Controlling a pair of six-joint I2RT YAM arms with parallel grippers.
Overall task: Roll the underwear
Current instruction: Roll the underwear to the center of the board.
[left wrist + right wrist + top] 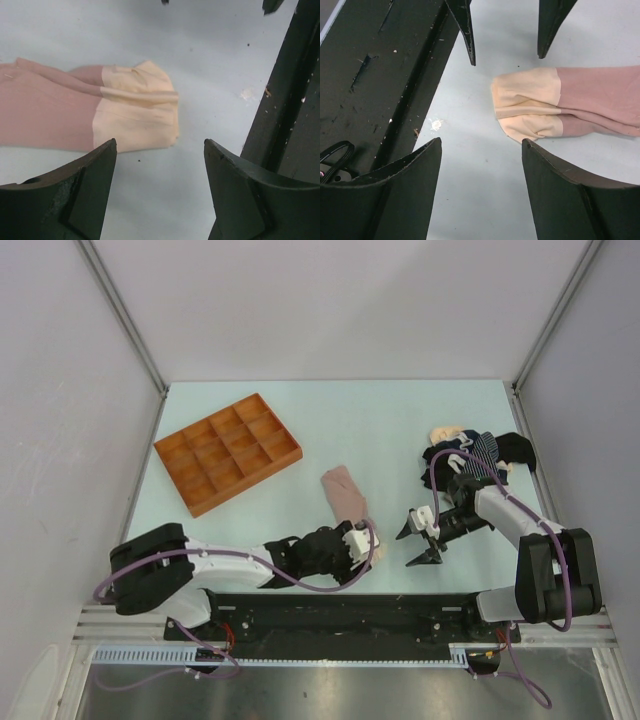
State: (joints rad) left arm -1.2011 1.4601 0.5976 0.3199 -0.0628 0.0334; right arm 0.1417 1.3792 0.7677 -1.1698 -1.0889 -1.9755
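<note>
A pale pink-beige underwear [345, 492] lies folded into a long strip on the table, its cream waistband end toward the near edge. My left gripper [366, 552] is open and empty at the left side of that end. In the left wrist view the cream end [137, 115] lies just beyond my open gripper [160, 143]. My right gripper [410, 546] is open and empty, a little right of the garment and facing it. The right wrist view shows the garment [560, 105] ahead of my right gripper [481, 141], and the left fingertips [465, 30] at the top. A pile of underwear [478, 450], navy striped, black and cream, lies at the back right.
An orange compartmented tray [245, 487] stands at the back left. A black rail [350, 610] runs along the table's near edge, close beside both grippers; it also shows in the left wrist view [290, 100] and the right wrist view [380, 75].
</note>
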